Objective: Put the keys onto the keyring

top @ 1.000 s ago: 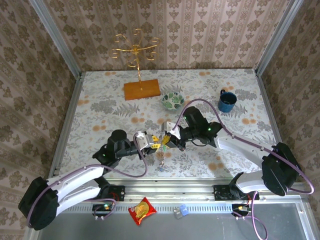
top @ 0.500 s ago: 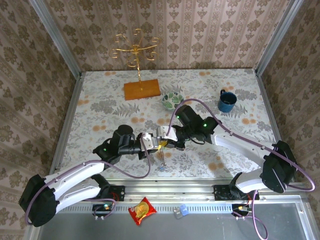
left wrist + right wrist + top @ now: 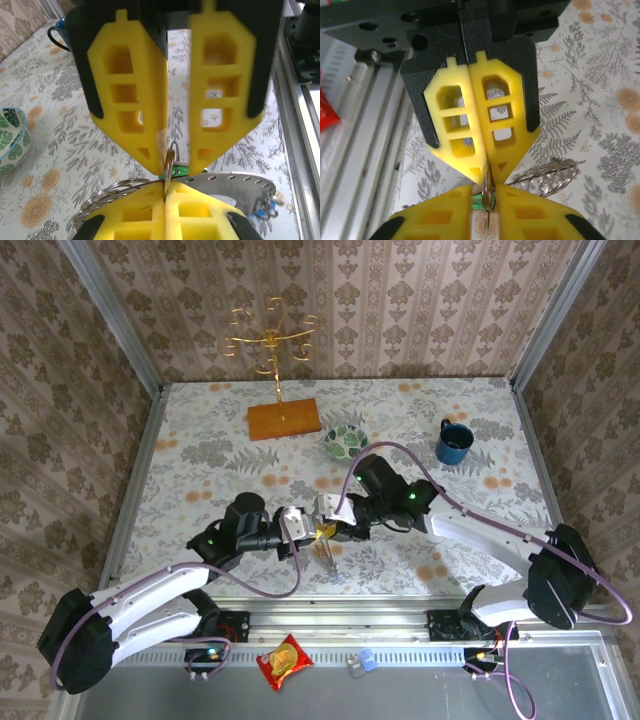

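Overhead; left wrist closely faces right gripper (image 3: 176,158).

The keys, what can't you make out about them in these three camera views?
Top external: the keys dangle beneath the left end effector and right end effector, too small to tell heads or threading.
Left wrist: the left end effector's yellow fingers cover all but a green sliver; a blue bit peeks from under a perforated metal rim.
Right wrist: the right fingers hide everything below the small ring.
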